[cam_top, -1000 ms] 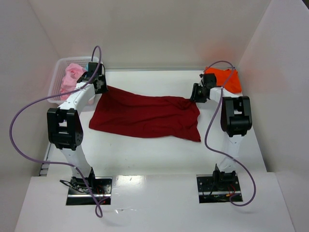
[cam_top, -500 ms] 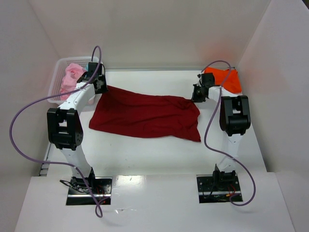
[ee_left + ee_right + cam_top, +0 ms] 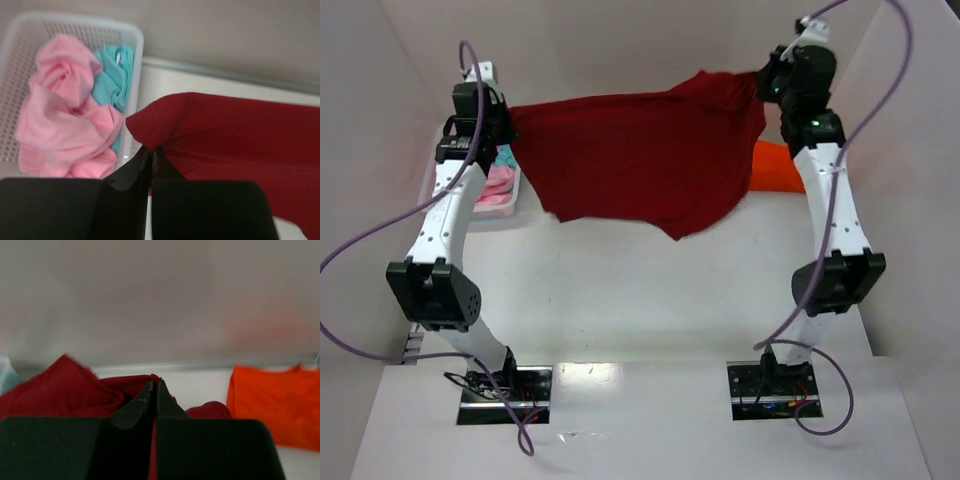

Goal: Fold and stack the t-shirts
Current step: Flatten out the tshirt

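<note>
The dark red t-shirt (image 3: 640, 160) hangs spread above the table (image 3: 620, 290), its upper corners clamped by the left gripper (image 3: 505, 125) and right gripper (image 3: 765, 80). The orange t-shirt (image 3: 775, 170) lies far right, perhaps folded. The pink t-shirt (image 3: 65, 120) and teal t-shirt (image 3: 112, 80) fill the basket (image 3: 132, 37).

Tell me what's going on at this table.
Both arms are raised and hold the dark red t-shirt stretched between them above the table. The left gripper pinches one top corner and the right gripper the other, the jaws of each shut on the cloth. The shirt hangs spread out, not yet folded. An orange t-shirt lies at the far right. Pink t-shirts and a teal t-shirt sit bunched in the white basket at the far left.
</note>
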Robot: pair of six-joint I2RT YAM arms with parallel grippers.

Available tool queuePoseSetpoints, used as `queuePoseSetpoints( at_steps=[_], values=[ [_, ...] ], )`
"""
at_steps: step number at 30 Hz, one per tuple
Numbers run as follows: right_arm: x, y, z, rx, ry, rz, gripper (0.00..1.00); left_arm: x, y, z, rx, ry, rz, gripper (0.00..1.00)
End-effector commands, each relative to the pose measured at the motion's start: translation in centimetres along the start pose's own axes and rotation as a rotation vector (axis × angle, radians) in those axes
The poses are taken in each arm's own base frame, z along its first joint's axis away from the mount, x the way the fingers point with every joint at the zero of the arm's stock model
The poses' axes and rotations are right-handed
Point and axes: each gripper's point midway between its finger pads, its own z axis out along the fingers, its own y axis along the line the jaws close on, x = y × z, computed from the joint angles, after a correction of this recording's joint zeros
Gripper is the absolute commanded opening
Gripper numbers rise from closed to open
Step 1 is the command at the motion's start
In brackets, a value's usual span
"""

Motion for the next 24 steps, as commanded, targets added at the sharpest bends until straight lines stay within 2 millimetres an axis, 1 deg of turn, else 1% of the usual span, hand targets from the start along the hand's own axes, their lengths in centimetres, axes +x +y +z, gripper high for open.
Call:
queuePoseSetpoints(
  at_steps=[1,2,3,4,5,6,7,8,9,10,11,12,13,14,15,16,17,18,19,20,21,22,23,24],
  values=[
    [-12.3,0.4,-7.7,0.051,-0.318,-0.023,0.01,-10.3,0.5,-8.7,0.009,-0.318,-0.035,0.00],
    [-15.0,0.3,-10.0,0.060,-0.398,-0.019,0.01,-11.4,1.6,-9.7,-0.032,-0.358,-0.041,0.00],
    [-15.9,0.3,-11.0,0.068,-0.429,-0.015,0.01,-12.2,2.3,-10.8,-0.047,-0.389,-0.050,0.00],
    [-17.4,0.0,-12.4,0.073,-0.468,-0.015,0.01,-13.5,2.8,-12.8,-0.052,-0.435,-0.060,0.00],
    [-18.4,-0.1,-13.5,0.076,-0.495,-0.005,0.01,-15.0,3.3,-14.7,-0.056,-0.484,-0.070,0.00],
    [-19.8,0.6,-15.8,0.055,-0.538,0.003,0.01,-16.5,3.5,-16.9,-0.060,-0.543,-0.082,0.00],
    [-20.8,0.9,-17.1,0.047,-0.574,0.003,0.01,-18.0,3.5,-18.7,-0.056,-0.590,-0.081,0.00],
    [-21.0,1.2,-17.9,0.029,-0.585,-0.001,0.01,-18.3,3.5,-18.8,-0.054,-0.603,-0.083,0.00],
    [-21.8,1.6,-19.7,0.022,-0.616,-0.001,0.01,-19.1,3.6,-19.7,-0.062,-0.628,-0.091,0.00],
    [-21.1,1.6,-19.9,0.012,-0.599,0.006,0.01,-21.1,3.3,-22.1,-0.039,-0.692,-0.097,0.00],
    [-21.2,1.7,-20.8,0.010,-0.610,0.006,0.01,-21.6,3.1,-22.7,-0.021,-0.708,-0.104,0.00],
    [-20.6,1.6,-20.2,0.011,-0.591,0.015,0.01,-21.9,2.9,-23.1,-0.011,-0.718,-0.103,0.00],
    [-20.4,1.6,-20.5,0.012,-0.589,0.015,0.01,-22.2,2.9,-23.5,-0.006,-0.728,-0.113,0.00],
    [-20.7,1.9,-22.1,-0.001,-0.606,0.013,0.01,-22.5,2.8,-24.0,-0.004,-0.740,-0.115,0.00],
    [-19.6,1.7,-21.8,0.004,-0.583,0.013,0.01,-22.6,2.7,-24.6,0.007,-0.750,-0.113,0.00],
    [-19.6,1.3,-22.8,0.021,-0.605,0.019,0.01,-22.7,2.8,-25.2,0.008,-0.761,-0.115,0.00],
    [-19.9,1.2,-23.4,0.034,-0.617,0.001,0.01,-22.4,3.0,-24.8,-0.006,-0.750,-0.106,0.00],
    [-19.2,0.8,-23.2,0.054,-0.583,0.004,0.01,-22.2,3.0,-24.6,-0.008,-0.741,-0.105,0.00],
    [-19.2,1.0,-23.2,0.046,-0.581,0.002,0.01,-22.4,3.0,-25.4,-0.006,-0.752,-0.107,0.00],
    [-19.7,1.3,-24.3,0.031,-0.605,-0.001,0.01,-22.4,3.0,-25.4,-0.006,-0.752,-0.107,0.00],
    [-20.0,1.5,-25.5,0.026,-0.626,0.000,0.01,-22.1,3.1,-25.8,-0.006,-0.754,-0.107,0.00],
    [-20.6,1.7,-26.5,0.021,-0.649,0.000,0.01,-22.2,3.1,-26.1,-0.004,-0.763,-0.108,0.00],
    [-20.6,1.5,-26.5,0.031,-0.651,0.003,0.01,-22.3,3.2,-26.8,-0.002,-0.773,-0.110,0.00],
    [-20.7,1.5,-26.8,0.032,-0.647,0.003,0.01,-22.3,3.2,-26.8,-0.002,-0.773,-0.110,0.00]
  ],
)
